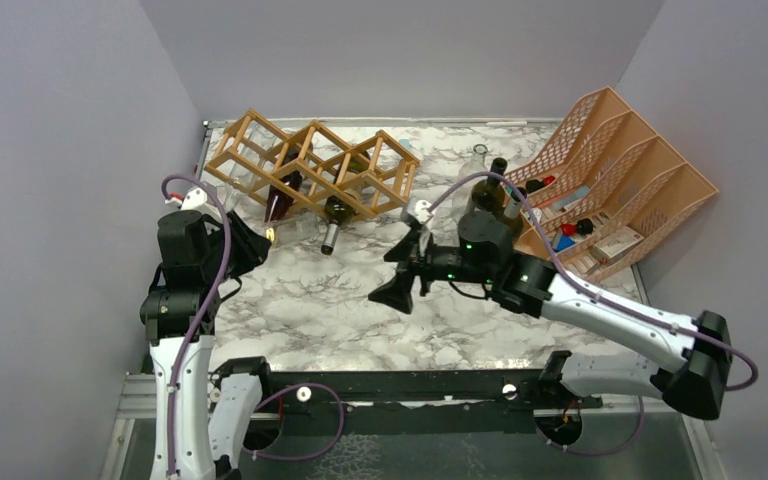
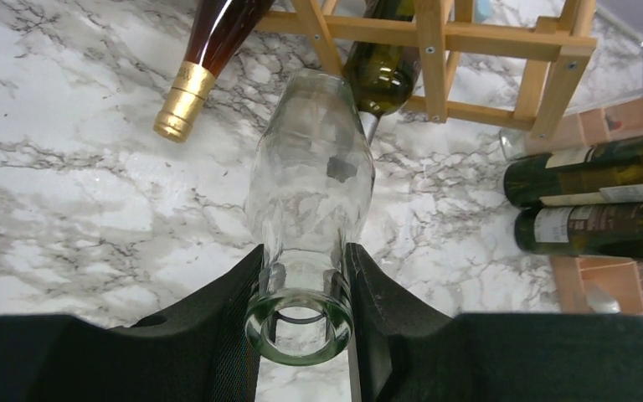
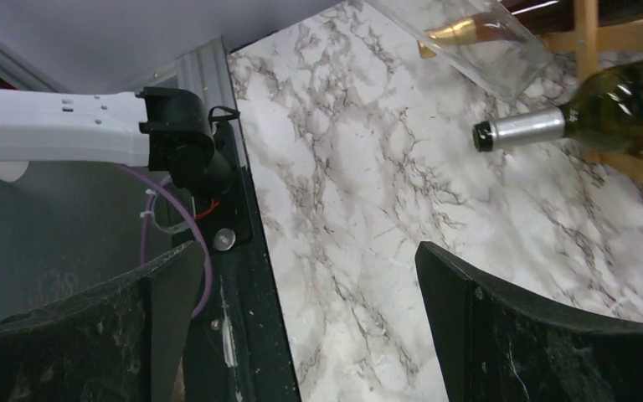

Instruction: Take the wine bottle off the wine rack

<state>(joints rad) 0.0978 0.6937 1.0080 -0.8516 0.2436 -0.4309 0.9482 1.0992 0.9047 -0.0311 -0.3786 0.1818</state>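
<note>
The light wooden wine rack (image 1: pixel 310 165) stands at the back left, and its lower rails show in the left wrist view (image 2: pixel 435 33). My left gripper (image 2: pixel 303 260) is shut on the neck of a clear glass wine bottle (image 2: pixel 310 167), which slopes down toward its base; its base reaches the rack's front. In the top view this gripper (image 1: pixel 247 246) is just in front of the rack's left end. An amber bottle with a gold cap (image 2: pixel 209 50) and a dark green bottle (image 3: pixel 611 109) lie in the rack. My right gripper (image 1: pixel 405 275) is open and empty over the table's middle.
Two dark bottles (image 1: pixel 490 190) stand at the back right beside a peach mesh file organizer (image 1: pixel 620 180) holding small items. They show at the right of the left wrist view (image 2: pixel 594 197). The left arm's base and the table's near edge (image 3: pixel 243 251) show at the left of the right wrist view.
</note>
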